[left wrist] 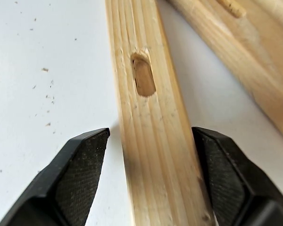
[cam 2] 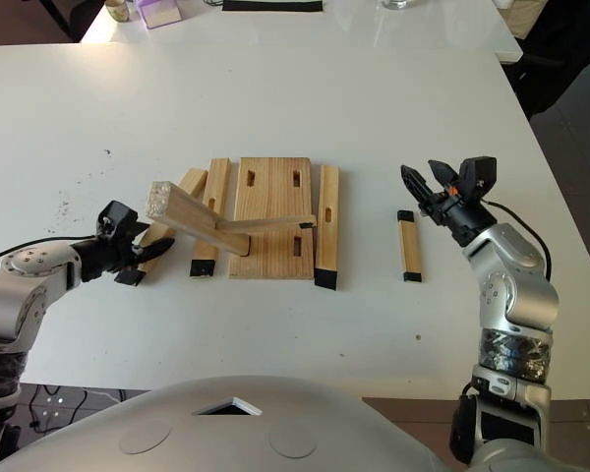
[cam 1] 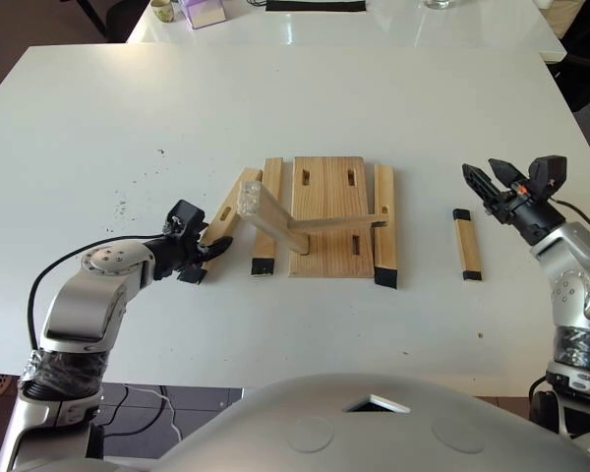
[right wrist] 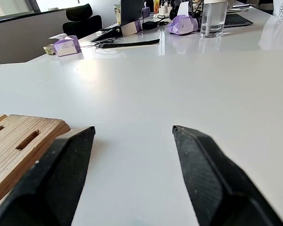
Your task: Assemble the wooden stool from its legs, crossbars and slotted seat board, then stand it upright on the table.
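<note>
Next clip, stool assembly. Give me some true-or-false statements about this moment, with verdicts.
1. The left claw straddles a slotted leg, jaws open. True.
2. The right claw grips a crossbar. False: it is open and empty.
3. The seat board lies flat on the table. True.
4. The stool stands upright, finished. False: its parts still lie around the board.
5. A lone leg lies between the seat board and the right claw. True.

Pale, black-tipped wooden legs (cam 1: 384,221); white table (cam 1: 275,98).
</note>
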### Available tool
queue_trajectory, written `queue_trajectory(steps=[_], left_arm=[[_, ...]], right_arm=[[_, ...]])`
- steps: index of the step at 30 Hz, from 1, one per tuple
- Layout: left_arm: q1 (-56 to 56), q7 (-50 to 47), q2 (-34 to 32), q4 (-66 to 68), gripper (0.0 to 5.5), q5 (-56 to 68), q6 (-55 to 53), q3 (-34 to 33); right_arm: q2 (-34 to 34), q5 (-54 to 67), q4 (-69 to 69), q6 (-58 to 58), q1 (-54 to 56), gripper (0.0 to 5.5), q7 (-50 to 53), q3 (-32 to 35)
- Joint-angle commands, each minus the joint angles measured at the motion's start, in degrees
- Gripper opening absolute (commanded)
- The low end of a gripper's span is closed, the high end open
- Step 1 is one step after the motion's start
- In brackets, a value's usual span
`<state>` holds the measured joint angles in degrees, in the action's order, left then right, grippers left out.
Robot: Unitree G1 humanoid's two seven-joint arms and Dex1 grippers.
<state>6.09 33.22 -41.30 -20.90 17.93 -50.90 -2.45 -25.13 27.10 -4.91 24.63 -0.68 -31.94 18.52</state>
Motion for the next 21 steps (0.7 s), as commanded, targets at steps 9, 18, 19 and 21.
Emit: queue_trajectory(steps=[9,18,19,21], left_arm=[[6.72,3.84,-7.07,-1.23,2.11,-0.13,-3.38,1.29],[-34.24,-9.2,6.36,13.82,2.07,9.14,-0.1,-16.58],[-39.62,-10.47,8.3,14.16,2.07,11.99,0.56,-18.87],[-46.49,-9.95,11.54,12.55,2.07,18.97,0.91,-21.71]], right_arm=[[1.71,-0.02,-2.33,-0.53,-0.08,3.02,4.58,1.09],[-4.57,-12.41,0.29,-1.05,21.49,3.02,11.51,-7.64],[-5.1,-15.12,1.24,-2.46,25.81,3.02,11.48,-10.05],[-4.42,-18.08,4.8,-4.99,34.54,3.02,12.33,-12.32]])
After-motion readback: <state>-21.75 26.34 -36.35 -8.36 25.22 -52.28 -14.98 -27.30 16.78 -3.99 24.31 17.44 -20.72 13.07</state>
